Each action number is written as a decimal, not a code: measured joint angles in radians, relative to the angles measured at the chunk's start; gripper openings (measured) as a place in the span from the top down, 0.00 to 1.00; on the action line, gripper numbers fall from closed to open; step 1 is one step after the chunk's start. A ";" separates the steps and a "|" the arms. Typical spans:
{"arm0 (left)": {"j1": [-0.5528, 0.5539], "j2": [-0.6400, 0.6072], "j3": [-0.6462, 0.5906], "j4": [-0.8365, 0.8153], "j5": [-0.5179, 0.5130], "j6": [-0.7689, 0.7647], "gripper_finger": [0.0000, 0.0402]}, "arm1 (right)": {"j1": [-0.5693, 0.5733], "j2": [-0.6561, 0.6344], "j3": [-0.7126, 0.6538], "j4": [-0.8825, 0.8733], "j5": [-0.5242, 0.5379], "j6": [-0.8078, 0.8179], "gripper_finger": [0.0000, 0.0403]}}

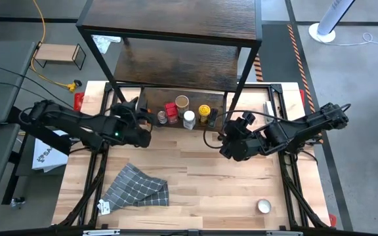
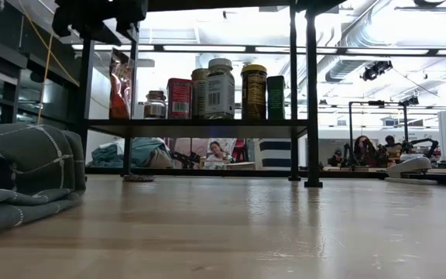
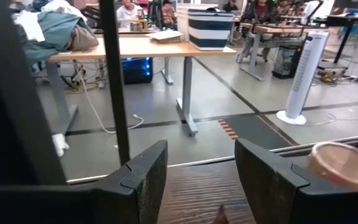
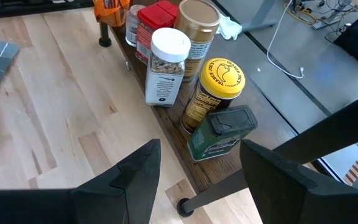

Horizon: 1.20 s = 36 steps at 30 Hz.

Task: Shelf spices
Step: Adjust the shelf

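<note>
With the spice jars and tin standing in a row along the dark wood shelf's lowest board, both the left gripper and right gripper are hovering beside that board, fingers apart and empty, apparently free after placing.

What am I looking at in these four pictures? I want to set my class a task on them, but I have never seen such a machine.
It is a robot with two dark arms at a wooden table, each ending in a two-finger pincer. One picture looks down from above, one looks level across the tabletop, and two come from cameras on the wrists. The left pincer and right pincer are both open and hold nothing. The spices stand in a row on the lowest board of the shelf; the right wrist camera shows them close up. On the table lie a grey checked cloth and a small round tin.
</note>
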 joint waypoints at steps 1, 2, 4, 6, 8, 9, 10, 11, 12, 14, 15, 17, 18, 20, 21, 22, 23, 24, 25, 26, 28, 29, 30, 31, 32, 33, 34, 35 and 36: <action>0.000 -0.007 0.000 0.027 0.002 0.032 0.54 | 0.000 0.000 0.000 0.000 0.000 -0.004 0.46; 0.000 -0.016 0.000 0.056 0.004 0.065 0.54 | 0.000 0.000 0.000 0.000 0.000 -0.010 0.46; 0.000 -0.036 0.000 0.122 0.006 0.139 0.54 | 0.000 0.000 0.000 0.000 0.001 -0.024 0.46; 0.000 -0.060 0.000 0.193 0.015 0.221 0.54 | 0.000 0.000 0.000 0.000 0.000 -0.022 0.46; 0.000 -0.083 0.000 0.265 0.034 0.306 0.54 | 0.000 0.000 0.000 0.000 0.000 -0.007 0.46; 0.000 -0.093 0.000 0.302 0.047 0.345 0.54 | 0.000 0.000 0.000 0.000 -0.001 0.000 0.46; 0.000 -0.104 0.000 0.338 0.067 0.383 0.54 | 0.000 0.000 0.000 0.000 -0.004 0.004 0.46; 0.000 -0.114 0.000 0.368 0.091 0.420 0.54 | 0.000 0.000 0.000 0.000 -0.011 0.011 0.46; 0.000 -0.124 0.000 0.396 0.118 0.455 0.54 | 0.000 0.000 0.000 0.000 -0.021 0.023 0.46; 0.000 -0.143 0.000 0.438 0.171 0.506 0.54 | 0.001 0.000 0.000 0.000 -0.036 0.037 0.46; -0.001 -0.154 0.000 0.452 0.199 0.526 0.54 | 0.002 0.000 0.000 0.001 -0.040 0.051 0.46; -0.001 -0.179 0.000 0.471 0.266 0.547 0.54 | 0.008 0.000 0.000 0.001 -0.041 0.074 0.46; -0.002 -0.196 0.000 0.471 0.308 0.553 0.54 | 0.010 0.000 0.000 0.004 -0.041 0.079 0.46; -0.002 -0.231 0.000 0.468 0.410 0.570 0.54 | 0.010 0.000 0.000 0.015 -0.041 0.085 0.46; -0.002 -0.248 0.000 0.470 0.476 0.585 0.54 | 0.010 0.000 0.000 0.018 -0.041 0.093 0.46; -0.002 -0.264 0.001 0.472 0.543 0.601 0.54 | 0.010 0.000 0.000 0.021 -0.041 0.098 0.46; -0.002 -0.279 0.001 0.469 0.616 0.620 0.54 | 0.010 0.000 0.000 0.026 -0.041 0.098 0.46; -0.002 -0.295 0.001 0.469 0.695 0.639 0.54 | 0.010 0.000 0.000 0.030 -0.041 0.099 0.46; -0.001 -0.312 0.001 0.469 0.761 0.653 0.54 | 0.008 0.000 0.000 0.035 -0.041 0.101 0.46; -0.001 -0.329 0.001 0.470 0.823 0.662 0.54 | 0.006 0.000 0.000 0.039 -0.041 0.108 0.46; -0.002 -0.356 0.001 0.471 0.927 0.669 0.54 | 0.005 0.000 0.000 0.044 -0.041 0.138 0.46; -0.002 -0.369 0.001 0.471 0.982 0.669 0.54 | 0.005 0.000 0.000 0.046 -0.041 0.154 0.46; -0.002 -0.382 0.001 0.470 1.039 0.668 0.54 | 0.005 0.000 0.000 0.047 -0.041 0.171 0.46; -0.002 -0.394 0.001 0.470 1.090 0.665 0.54 | 0.005 0.000 0.000 0.047 -0.041 0.190 0.46; -0.004 -0.406 0.001 0.470 1.144 0.664 0.54 | 0.007 0.000 0.000 0.047 -0.044 0.211 0.46; -0.010 -0.417 0.001 0.470 1.191 0.666 0.55 | 0.009 0.000 0.000 0.047 -0.054 0.231 0.46; -0.020 -0.427 0.001 0.466 1.220 0.663 0.57 | 0.014 0.000 0.000 0.048 -0.068 0.246 0.46; -0.035 -0.435 0.001 0.459 1.232 0.654 0.59 | 0.020 0.000 0.000 0.049 -0.085 0.262 0.46; -0.053 -0.442 0.001 0.449 1.232 0.643 0.63 | 0.028 0.000 0.000 0.049 -0.102 0.280 0.46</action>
